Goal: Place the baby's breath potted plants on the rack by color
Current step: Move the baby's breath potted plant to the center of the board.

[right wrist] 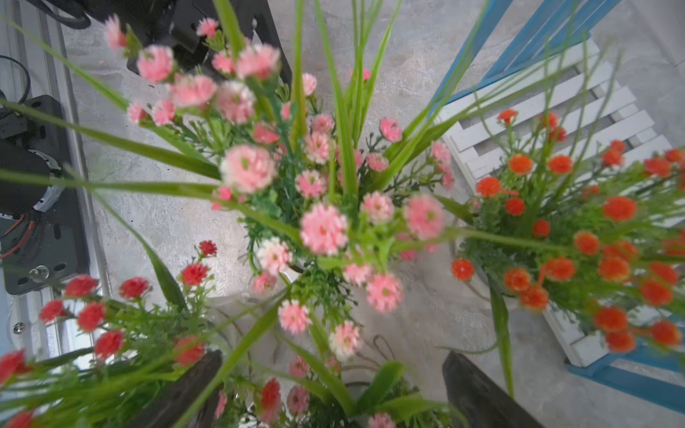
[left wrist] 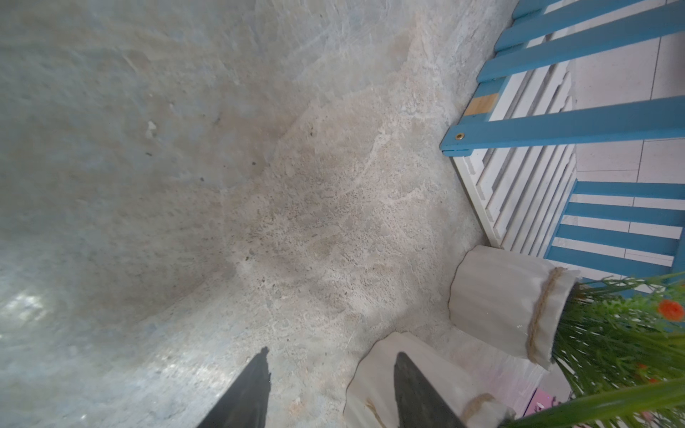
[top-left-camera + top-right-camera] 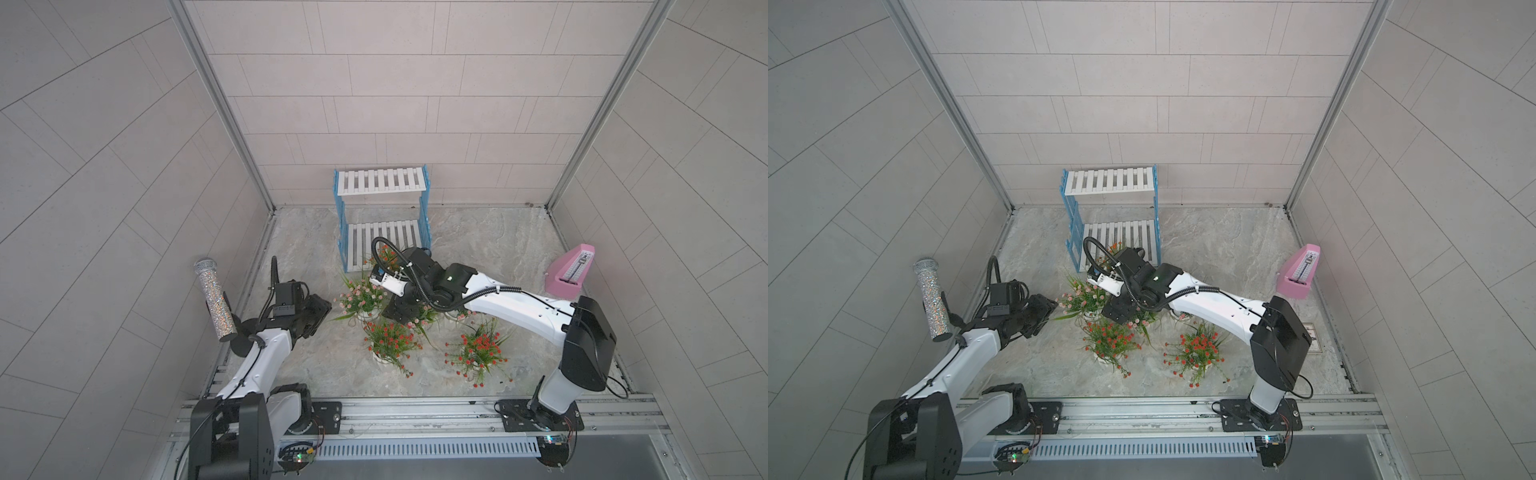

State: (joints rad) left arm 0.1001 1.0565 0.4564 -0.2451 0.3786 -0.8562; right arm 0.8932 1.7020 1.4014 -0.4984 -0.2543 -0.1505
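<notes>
Looking down in both top views, the rack (image 3: pixel 380 181) stands at upper centre against the back wall, its lower shelf nearer the arms. The plants stand on the marbled floor (image 3: pixel 490 249) in a loose cluster at frame centre, below the rack. An orange plant (image 3: pixel 386 253) is just before the lower shelf. A pink plant (image 3: pixel 360 297) stands at the cluster's left. A left red plant (image 3: pixel 390 338) and a right red plant (image 3: pixel 478 349) form its lower edge. More foliage shows beneath the right arm (image 3: pixel 511 307), mostly hidden.

The right gripper (image 3: pixel 397 312) hangs over the cluster's middle, just right of the pink plant. In the right wrist view its fingers (image 1: pixel 478 394) are spread wide, with leaves and small blossoms between them; whether they touch a pot cannot be told.

The left gripper (image 3: pixel 324 309) sits low at the pink plant's left, pointing toward it. In the left wrist view its fingers (image 2: pixel 419 396) stand apart with bare floor between. One finger overlaps a near pot (image 2: pixel 370 376), contact uncertain. A far pot (image 2: pixel 508 300), banded with twine, stands beside the rack's blue side panel.

A pink metronome (image 3: pixel 571 270) rests at the floor's right edge; a glittered microphone (image 3: pixel 214 299) stands at far left.
</notes>
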